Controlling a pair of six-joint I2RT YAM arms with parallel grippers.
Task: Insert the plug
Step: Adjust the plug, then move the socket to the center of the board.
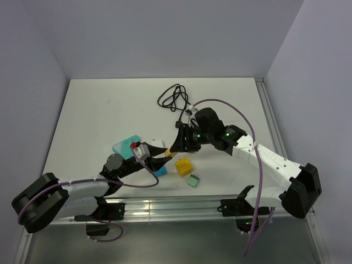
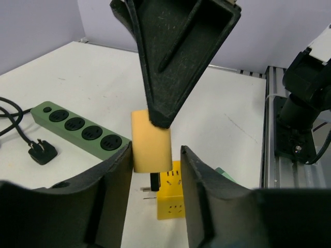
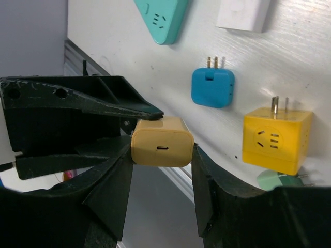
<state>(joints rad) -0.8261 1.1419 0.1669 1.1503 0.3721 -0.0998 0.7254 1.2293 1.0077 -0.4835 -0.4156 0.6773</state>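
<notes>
Bare white table (image 1: 99, 110) at upper left lies open to me; yellow cube adapter (image 1: 184, 166) and coiled black cable (image 1: 174, 96) crowd centre.

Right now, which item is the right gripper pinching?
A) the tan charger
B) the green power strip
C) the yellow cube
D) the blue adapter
A: the tan charger sits squeezed between the fingers of the right gripper as the left gripper opens.
</notes>
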